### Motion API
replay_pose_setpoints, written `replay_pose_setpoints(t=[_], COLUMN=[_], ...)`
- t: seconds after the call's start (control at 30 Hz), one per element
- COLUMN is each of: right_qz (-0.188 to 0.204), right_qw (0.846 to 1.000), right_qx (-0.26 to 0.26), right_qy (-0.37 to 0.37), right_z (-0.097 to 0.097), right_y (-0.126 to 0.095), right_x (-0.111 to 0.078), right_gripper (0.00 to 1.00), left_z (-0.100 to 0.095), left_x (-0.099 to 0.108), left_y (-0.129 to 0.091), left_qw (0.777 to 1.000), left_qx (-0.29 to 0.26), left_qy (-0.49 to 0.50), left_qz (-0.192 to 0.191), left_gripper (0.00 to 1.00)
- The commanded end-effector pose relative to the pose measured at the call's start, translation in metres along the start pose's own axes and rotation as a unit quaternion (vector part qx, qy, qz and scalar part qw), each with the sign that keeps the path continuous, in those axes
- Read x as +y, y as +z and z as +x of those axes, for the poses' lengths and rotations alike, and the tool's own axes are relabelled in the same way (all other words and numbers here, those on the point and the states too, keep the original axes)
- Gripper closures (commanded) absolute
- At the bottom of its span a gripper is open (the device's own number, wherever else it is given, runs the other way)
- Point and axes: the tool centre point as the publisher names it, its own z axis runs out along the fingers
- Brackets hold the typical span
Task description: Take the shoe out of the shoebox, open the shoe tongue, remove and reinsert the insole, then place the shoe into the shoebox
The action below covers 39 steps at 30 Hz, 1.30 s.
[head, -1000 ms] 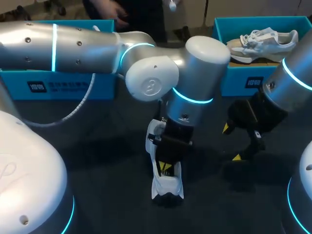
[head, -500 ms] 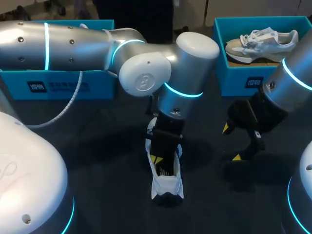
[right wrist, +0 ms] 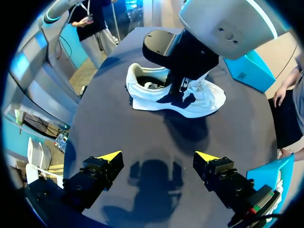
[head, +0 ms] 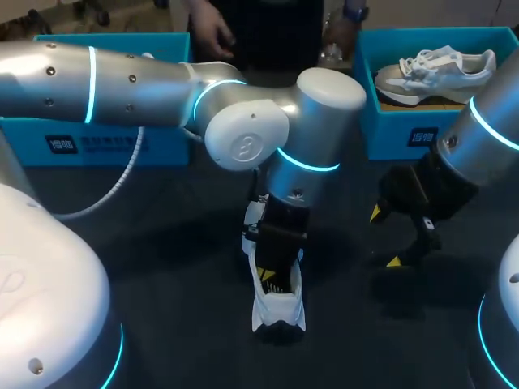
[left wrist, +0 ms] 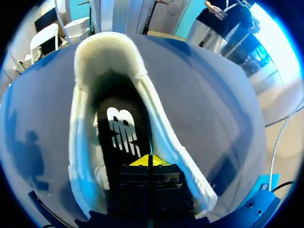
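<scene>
A white shoe lies on the dark table at the middle, with a black insole inside it. My left gripper reaches down into the shoe's opening. In the left wrist view this gripper is shut, its yellow tips pressed together right over the insole, across the opening from the padded heel collar. I cannot tell whether it pinches the insole. My right gripper hangs open to the right of the shoe, apart from it. From the right wrist, the shoe lies ahead of that open gripper.
A blue shoebox stands at the back right with a second pale shoe in it. Another blue box sits at the back left, partly behind my left arm. Bare dark table surrounds the shoe.
My left gripper shifted slightly inside the shoe, first toward the back left, then back again. The right arm has kept still.
</scene>
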Motion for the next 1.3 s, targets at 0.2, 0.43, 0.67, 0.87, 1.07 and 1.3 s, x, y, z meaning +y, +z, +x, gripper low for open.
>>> replay_pose_setpoints(t=[0.2, 0.43, 0.67, 0.87, 1.07, 1.3], right_qz=[0.001, 0.001, 0.001, 0.001, 0.001, 0.001], right_qw=[1.000, 1.000, 1.000, 1.000, 1.000, 1.000], right_qx=[-0.001, -0.001, -0.001, -0.001, -0.001, -0.001], right_qy=[0.000, 0.000, 0.000, 0.000, 0.000, 0.000], right_z=[0.001, 0.001, 0.001, 0.001, 0.001, 0.001], right_y=[0.001, 0.001, 0.001, 0.001, 0.001, 0.001], right_x=[0.000, 0.000, 0.000, 0.000, 0.000, 0.000], right_gripper=[0.00, 0.00, 0.00, 0.00, 0.00, 0.00], left_z=[0.013, 0.012, 0.013, 0.011, 0.017, 0.010], left_x=[-0.021, -0.019, -0.008, -0.005, -0.017, -0.041], left_y=[-0.023, -0.017, 0.003, 0.008, -0.012, -0.031], left_qw=[1.000, 0.999, 1.000, 0.999, 1.000, 0.998], left_qx=[-0.012, 0.030, 0.023, -0.016, -0.019, -0.053], left_qy=[-0.003, -0.004, -0.015, -0.026, -0.016, 0.002], left_qz=[-0.016, -0.018, -0.014, -0.009, -0.013, -0.022], left_gripper=[1.00, 1.00, 1.00, 1.00, 1.00, 1.00])
